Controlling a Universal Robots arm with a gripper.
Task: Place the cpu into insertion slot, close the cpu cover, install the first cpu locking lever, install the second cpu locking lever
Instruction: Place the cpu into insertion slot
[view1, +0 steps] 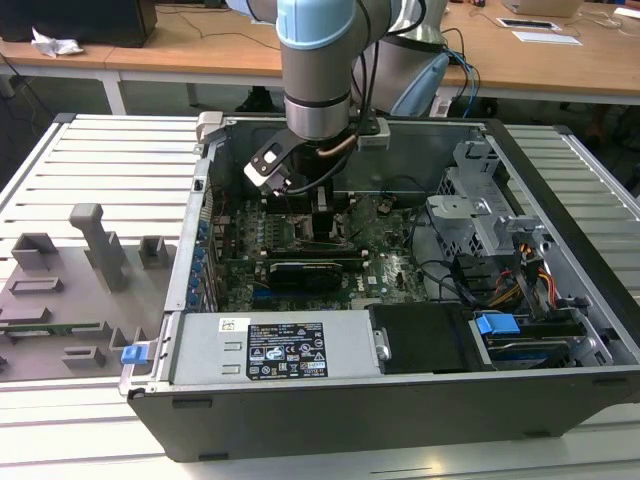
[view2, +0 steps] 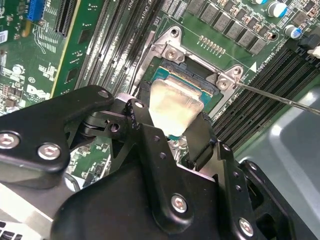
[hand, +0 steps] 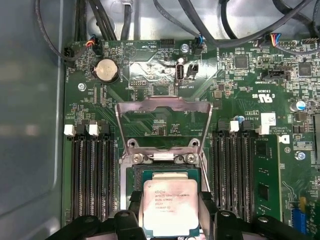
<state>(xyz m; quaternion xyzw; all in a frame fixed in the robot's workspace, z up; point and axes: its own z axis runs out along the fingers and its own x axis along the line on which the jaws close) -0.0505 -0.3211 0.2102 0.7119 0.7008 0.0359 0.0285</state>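
The gripper (view2: 170, 121), clamping the cpu (hand: 167, 210) over the slot (hand: 166, 175) at twelve o'clock of the exterior view's card (view1: 305, 272), must hold it level.

In the exterior view one arm (view1: 315, 60), one gripper (view1: 325, 225), one open case (view1: 350, 410) and one power supply (view1: 200, 345) are counted, and one grey tray (view1: 60, 300) is seen at the exterior view's left. Two blue tabs (view1: 497, 323) are counted in that view as well. In the first wrist view one cpu (hand: 170, 207), one cover (hand: 161, 106), one coin battery (hand: 106, 70), two memory banks (hand: 90, 170) and four white latches (hand: 69, 130) are counted. In the second wrist view one lever (view2: 280, 97) and one blue connector (view2: 37, 10) are counted.
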